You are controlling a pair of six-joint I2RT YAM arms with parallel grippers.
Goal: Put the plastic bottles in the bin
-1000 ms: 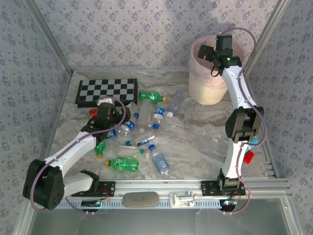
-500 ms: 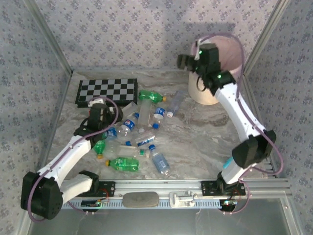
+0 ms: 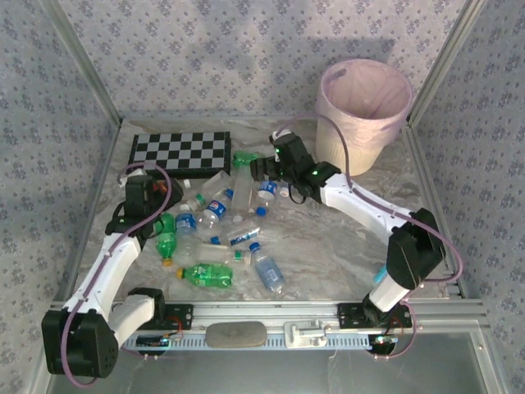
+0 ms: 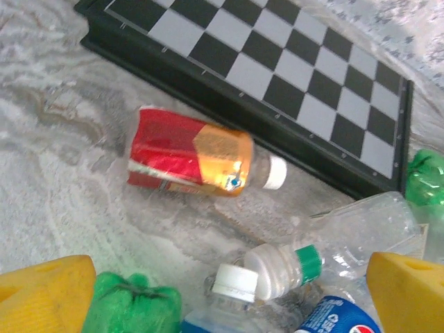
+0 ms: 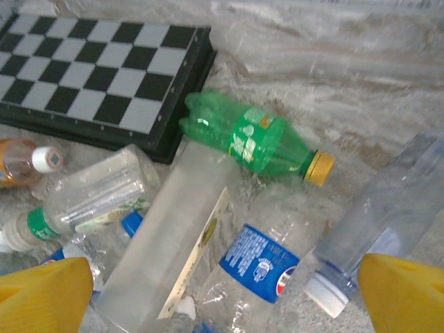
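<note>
Many plastic bottles (image 3: 215,209) loose, both jaws spread

They lie just in front of the checkerboard (image 3: 180,153). Near its left end the left gripper (image 4: 229,267) hangs released. A red-labelled bottle (image 4: 191,161) lies ahead of it, beside the board's edge. At the board's right end the right gripper (image 5: 223,270), also released, brackets a blue-labelled bottle (image 5: 260,267), with a green bottle (image 5: 253,142) beyond. The bin (image 3: 377,139) stands well right of the board.

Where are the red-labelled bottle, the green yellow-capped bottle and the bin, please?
red-labelled bottle (image 4: 166,149): left wrist view, red label.
green yellow-capped bottle (image 5: 239,139): right wrist view, green body.
bin (image 3: 377,141): top external view, front wall.
</note>
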